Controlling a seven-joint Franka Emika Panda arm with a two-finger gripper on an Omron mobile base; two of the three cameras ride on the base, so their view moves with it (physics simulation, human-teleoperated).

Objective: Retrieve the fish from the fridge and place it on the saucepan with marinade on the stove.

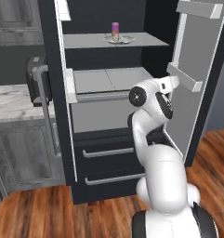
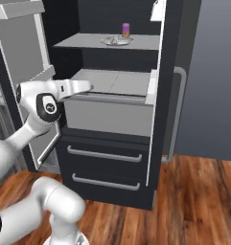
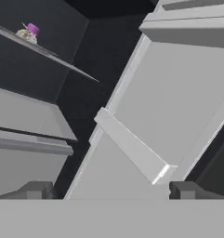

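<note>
Now retrieval step, reach not begun; gripper (image 3: pixel 108 189) spread wide, empty, close to open fridge (image 1: pixel 108 153) door's inner panel; fish (image 1: pixel 117 39) far back on plate on upper shelf, beside pink-and-yellow cylinder (image 1: pixel 115 28); next move likely: lift, swing toward shelf.

One open fridge (image 1: pixel 108 181) with two lower drawers (image 1: pixel 111 163), one fish (image 1: pixel 117 39), one pink cylinder (image 1: pixel 115 29).

The white arm (image 1: pixel 153 139) rises from its base, bends at a dark-jointed elbow (image 2: pixel 46 107) and reaches forward, wrist level. The gripper (image 3: pixel 112 188) stands wide open, its 2 dark fingertips (image 3: pixel 36 189) empty.
</note>
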